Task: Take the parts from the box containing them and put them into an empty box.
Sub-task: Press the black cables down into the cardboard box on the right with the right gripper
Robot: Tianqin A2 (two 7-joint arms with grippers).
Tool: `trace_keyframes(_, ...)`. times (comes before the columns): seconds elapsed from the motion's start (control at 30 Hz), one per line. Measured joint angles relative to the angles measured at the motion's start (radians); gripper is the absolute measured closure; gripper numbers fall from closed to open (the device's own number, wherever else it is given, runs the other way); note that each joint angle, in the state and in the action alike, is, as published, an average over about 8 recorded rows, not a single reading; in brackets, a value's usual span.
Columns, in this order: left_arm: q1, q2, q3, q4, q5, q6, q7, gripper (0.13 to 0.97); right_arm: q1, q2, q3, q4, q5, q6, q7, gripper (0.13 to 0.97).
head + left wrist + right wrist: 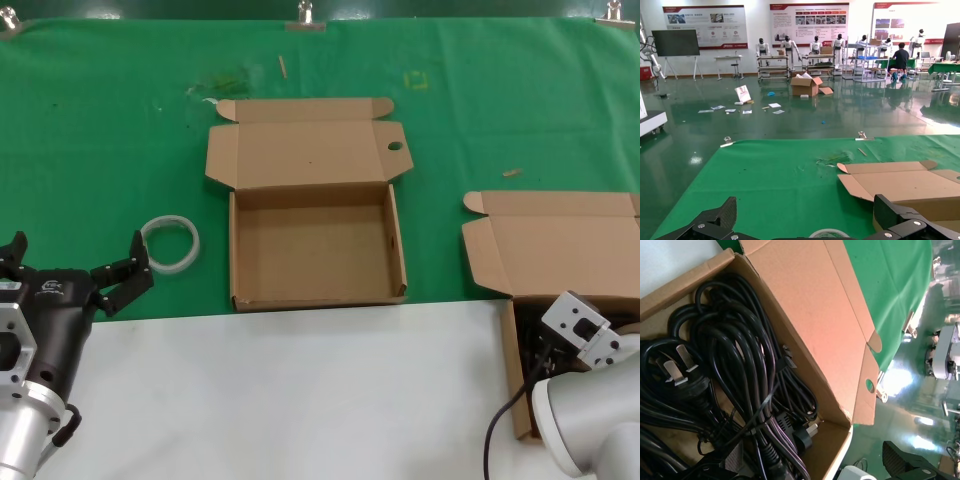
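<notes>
While the right end effector [570,345] hangs over the near-right box [560,250] of black power cords [725,385], its fingers wide open, the left end effector [75,268] waits spread wide at near left, and the empty box [315,245] sits farther at centre.

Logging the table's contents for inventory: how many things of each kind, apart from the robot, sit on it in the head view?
Cardboard boxes: 2, the empty box and the box containing cords
White ring: 1
Black power cords: a tangled heap, uncountable
Total countable: 3
</notes>
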Motion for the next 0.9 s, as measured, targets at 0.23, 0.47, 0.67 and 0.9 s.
trace_keyframes(0.23,0.000,0.000,0.000,0.000,0.000,0.000,0.000,0.132,0.008,0.000,-0.003,-0.021,0.007,-0.017,0.008,0.143)
trace_keyframes(0.47,0.000,0.000,0.000,0.000,0.000,0.000,0.000,0.132,0.015,0.000,-0.006,-0.037,0.017,-0.025,0.012,0.182)
trace_keyframes(0.67,0.000,0.000,0.000,0.000,0.000,0.000,0.000,0.132,0.017,0.000,-0.007,-0.041,0.026,-0.025,0.013,0.253)
trace_keyframes(0.9,0.000,0.000,0.000,0.000,0.000,0.000,0.000,0.132,0.017,0.000,-0.009,-0.042,0.038,-0.025,0.019,0.375)
